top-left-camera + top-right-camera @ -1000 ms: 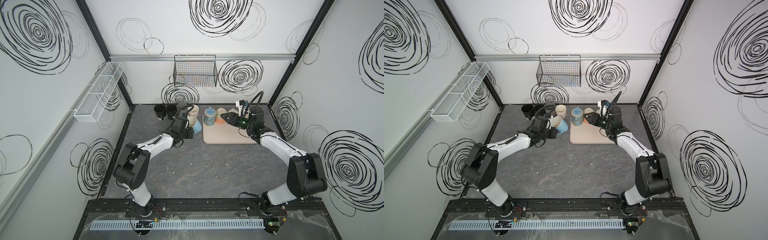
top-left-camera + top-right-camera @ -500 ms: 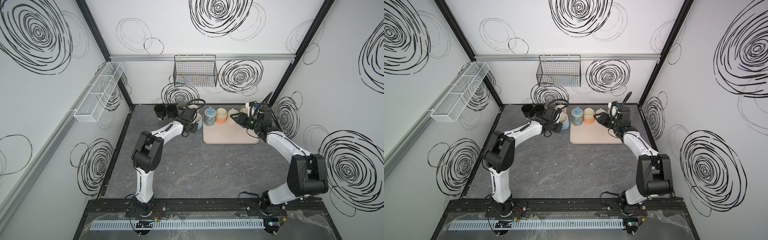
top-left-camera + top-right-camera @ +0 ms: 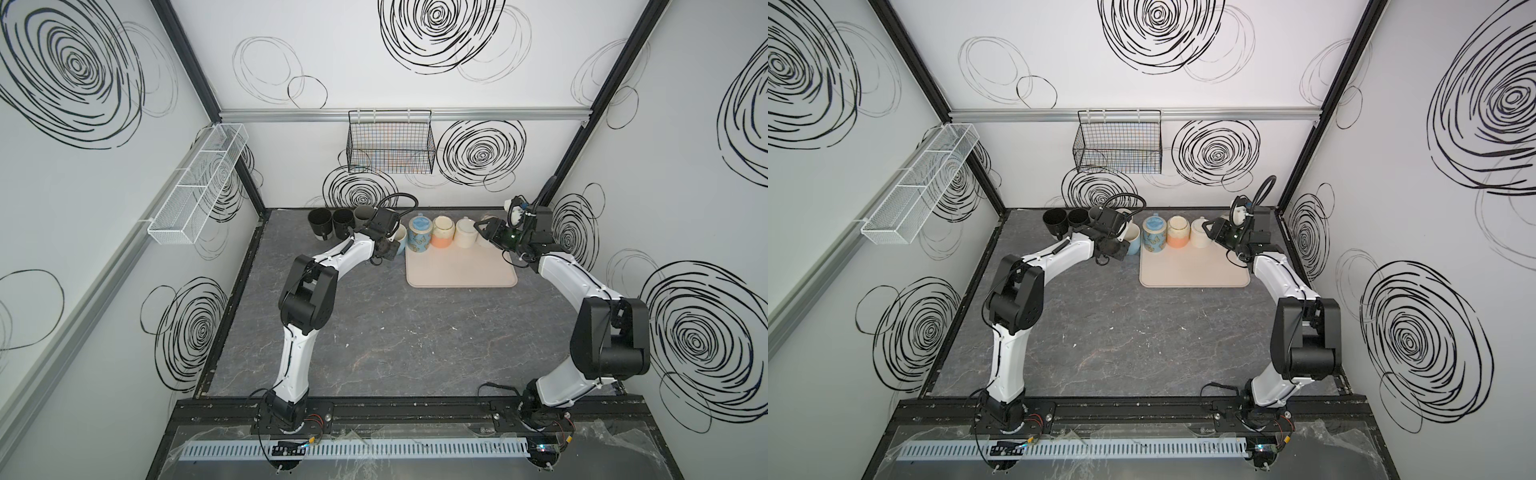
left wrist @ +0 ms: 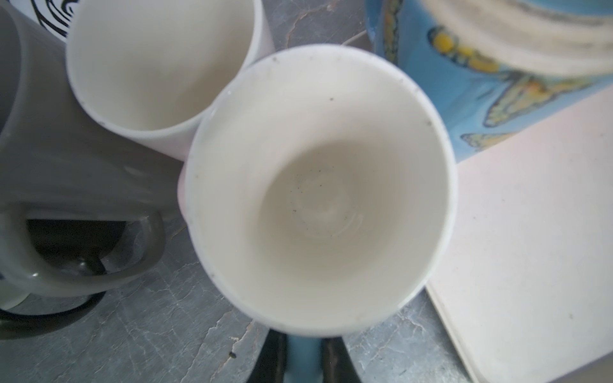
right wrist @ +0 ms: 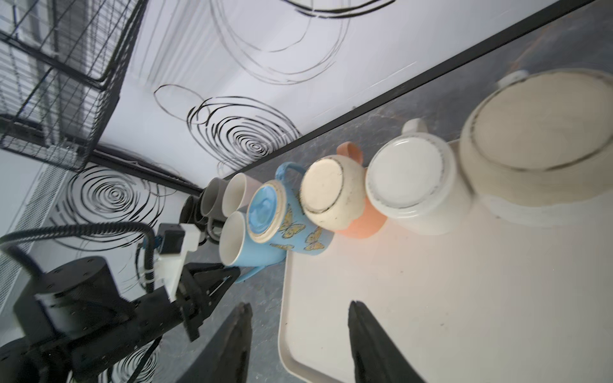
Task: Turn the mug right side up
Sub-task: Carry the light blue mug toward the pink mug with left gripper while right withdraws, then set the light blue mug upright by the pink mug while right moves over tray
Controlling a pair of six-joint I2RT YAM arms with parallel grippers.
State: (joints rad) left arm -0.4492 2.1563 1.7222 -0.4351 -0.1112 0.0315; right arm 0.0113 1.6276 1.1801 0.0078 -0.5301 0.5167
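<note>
The blue mug (image 3: 401,241) stands mouth up near the rear edge of the bench (image 3: 395,332), left of the middle, just beside the rear left corner of the beige mat (image 3: 461,270). Its white interior faces the left wrist camera. The pictures do not show whether its base rests on the bench.

The left tool (image 4: 303,359) is clamped on the mug's blue handle, which shows between the two dark fingers (image 4: 275,358).

The right tool (image 5: 298,305) is over the mat near its right rear corner, fingers apart, with nothing between them.

Along the mat's rear edge, base up:
- butterfly mug (image 3: 419,235), touching the blue mug
- cream-and-orange mug (image 3: 443,232)
- white mug (image 3: 465,232)
- a larger cream mug (image 5: 537,139)

Toward the bench's rear left corner, mouth up: a white mug (image 4: 159,66), a grey mug (image 4: 66,159) and two black mugs (image 3: 320,220).
</note>
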